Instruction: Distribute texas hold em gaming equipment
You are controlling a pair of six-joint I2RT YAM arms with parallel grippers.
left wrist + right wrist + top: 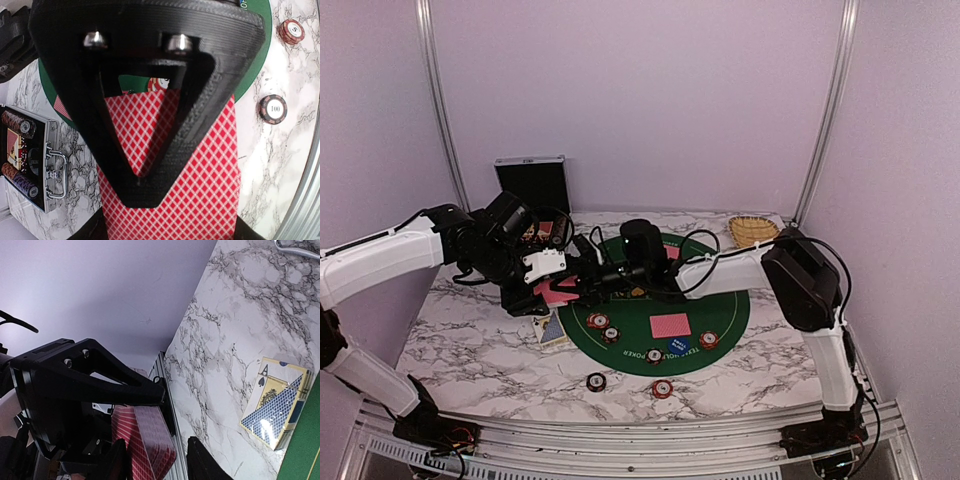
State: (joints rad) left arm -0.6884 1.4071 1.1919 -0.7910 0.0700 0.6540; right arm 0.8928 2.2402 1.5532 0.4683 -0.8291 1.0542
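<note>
- Table top point(470, 340): marble-look, smooth, slight sheen
- Round mat point(720, 320): green, matt, felt-like cloth
- Left gripper fingers point(210, 100): blk plastic, matt, fine ribbed layers
- Card deck point(200, 200): red-checked paper, smooth
- Case point(50, 150) trim: bright metal
- Basket point(754, 230): woven wicker, rough

My left arm point(380, 258) stretches rightward toward the middle, and the left claw point(556, 285) is clamped tight on the cards point(200, 175). My right arm point(730, 268) bends sharply at the elbow and stretches leftward. The right claw point(157, 460) meets the left one, jaws apart, straddling the cards' end.
</note>
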